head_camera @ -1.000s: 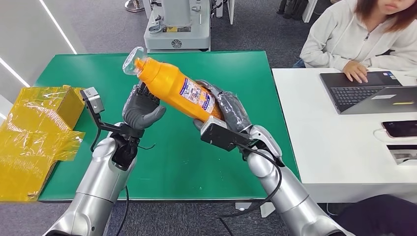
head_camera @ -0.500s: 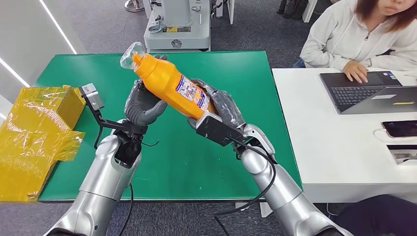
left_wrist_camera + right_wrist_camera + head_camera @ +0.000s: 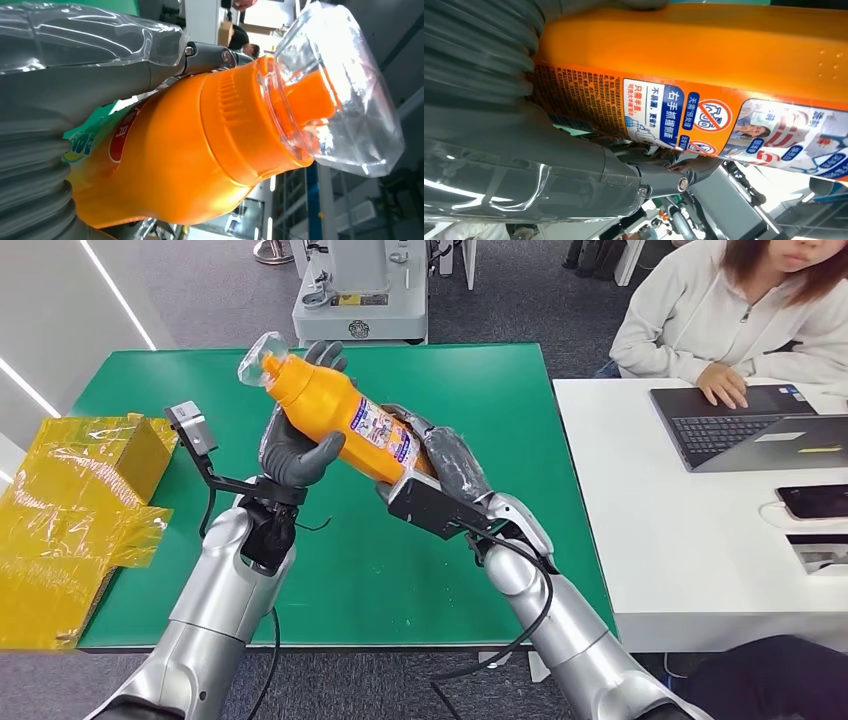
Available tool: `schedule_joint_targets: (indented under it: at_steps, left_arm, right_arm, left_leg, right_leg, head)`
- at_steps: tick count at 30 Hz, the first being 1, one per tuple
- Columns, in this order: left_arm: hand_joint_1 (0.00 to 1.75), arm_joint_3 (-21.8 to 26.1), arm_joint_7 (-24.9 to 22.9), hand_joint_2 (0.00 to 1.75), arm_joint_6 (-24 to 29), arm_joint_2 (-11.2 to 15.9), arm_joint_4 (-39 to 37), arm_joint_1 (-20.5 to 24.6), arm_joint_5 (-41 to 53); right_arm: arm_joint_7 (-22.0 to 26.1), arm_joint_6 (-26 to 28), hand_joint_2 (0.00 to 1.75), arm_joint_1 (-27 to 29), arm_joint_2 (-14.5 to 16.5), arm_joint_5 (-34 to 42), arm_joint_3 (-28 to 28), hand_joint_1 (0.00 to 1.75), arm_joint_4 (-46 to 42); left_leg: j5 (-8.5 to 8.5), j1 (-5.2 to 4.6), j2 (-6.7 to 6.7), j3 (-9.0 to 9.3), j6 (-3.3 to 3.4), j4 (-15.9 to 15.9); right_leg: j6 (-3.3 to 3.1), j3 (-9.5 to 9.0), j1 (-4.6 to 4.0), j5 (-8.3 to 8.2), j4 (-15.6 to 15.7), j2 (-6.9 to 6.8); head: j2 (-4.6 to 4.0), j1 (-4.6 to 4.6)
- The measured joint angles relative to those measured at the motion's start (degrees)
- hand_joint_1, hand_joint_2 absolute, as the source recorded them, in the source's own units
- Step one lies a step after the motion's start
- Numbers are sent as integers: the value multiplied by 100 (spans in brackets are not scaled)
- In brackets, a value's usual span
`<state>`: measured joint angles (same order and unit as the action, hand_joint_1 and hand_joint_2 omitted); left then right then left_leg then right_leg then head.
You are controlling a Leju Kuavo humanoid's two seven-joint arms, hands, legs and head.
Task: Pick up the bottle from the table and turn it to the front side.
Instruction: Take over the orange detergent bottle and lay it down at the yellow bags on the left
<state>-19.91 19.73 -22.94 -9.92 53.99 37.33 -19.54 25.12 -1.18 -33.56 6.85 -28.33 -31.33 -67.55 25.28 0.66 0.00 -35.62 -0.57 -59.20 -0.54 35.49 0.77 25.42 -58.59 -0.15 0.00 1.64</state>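
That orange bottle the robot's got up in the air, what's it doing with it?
The robot holds an orange bottle with a clear cap above the green table, tilted with the cap end up and away from it. Its right hand grips the lower end, and its left hand is open at the upper body near the neck. The printed back label faces the right wrist camera. A person works at a laptop nearby.

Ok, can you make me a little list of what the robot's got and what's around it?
held thing: orange bottle with a clear cap, tilted, lifted off the green table
left hand: open at the bottle near its neck
right hand: grips the bottle's lower end
label: printed side with pictures faces the right wrist camera
on the table: yellow wrapped box
nearby: a person at a laptop on the white desk
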Motion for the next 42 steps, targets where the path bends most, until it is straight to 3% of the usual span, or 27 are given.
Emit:
schedule_joint_targets:
  at_steps: [3, 4, 7, 8, 24, 25, 28, 29, 35, 42]
  left_arm:
    - [0, 0, 12, 175, 26, -26, -166, 75, 164]
    - [18, 0, -3, 175, 21, -32, -219, 102, 203]
    - [149, 0, -47, 175, 1, -52, -371, 177, 276]
    - [175, 0, -43, 175, -1, -60, -414, 192, 287]
    - [175, 5, 98, 175, -52, -90, -759, 264, 258]
    - [175, 5, 108, 175, -61, -90, -767, 264, 256]
    - [175, 7, 140, 175, -108, -87, -788, 264, 250]
    - [175, 7, 144, 175, -119, -84, -792, 264, 255]
    - [175, 7, 160, 175, -101, 32, -870, 264, 429]
    - [175, 27, 295, 175, 148, 452, -1100, 353, 888]
  right_arm:
    - [-8, 22, 175, -1, 2, -70, -1, 175, 84]
    - [-7, 32, 175, -1, 2, -83, -1, 175, 110]
    - [-5, 51, 175, -3, 6, -96, -1, 175, 184]
    - [-5, 52, 175, -4, 10, -99, -1, 175, 205]
    - [69, 54, 175, -70, 145, -163, -19, 173, 570]
    - [72, 56, 175, -70, 148, -163, -22, 137, 577]
    - [78, 64, 175, -66, 148, -166, -25, 8, 582]
    - [81, 67, 175, -60, 148, -172, -27, 0, 581]
    - [1, 172, 175, 46, 128, -200, 10, 0, 555]
    - [85, 353, 175, 366, -129, -197, 254, 0, 514]
  left_leg:
    - [0, 0, 0, 0, 0, 0]
    - [0, 0, -1, 0, 0, 0]
    - [0, 0, 0, 0, 0, 0]
    - [0, 0, 0, -1, 0, 0]
    - [0, 0, 0, 0, 0, 0]
    - [0, 0, 0, 0, 0, 0]
    - [0, 0, 0, -1, 0, 0]
    - [0, 0, 0, 0, 0, 0]
    - [0, 0, 1, 0, 0, 0]
    - [0, 0, 2, 0, 0, 0]
  right_leg:
    - [0, 0, 0, 0, 0, -1]
    - [0, 0, 0, 0, 0, 0]
    - [0, 0, 0, 0, 0, 0]
    - [0, 0, 0, 0, 0, 0]
    - [0, 0, 0, 0, 0, 0]
    - [0, 0, 0, 0, 0, 0]
    - [0, 0, 0, 0, 0, 1]
    - [0, 0, 0, 0, 0, 1]
    - [0, 1, 0, 0, 0, 2]
    - [0, 3, 0, 0, 0, 5]
  head:
    - [0, 0]
    - [0, 0]
    - [0, 0]
    - [0, 0]
    - [0, 0]
    - [0, 0]
    - [0, 0]
    - [0, 0]
    - [0, 0]
    - [0, 1]
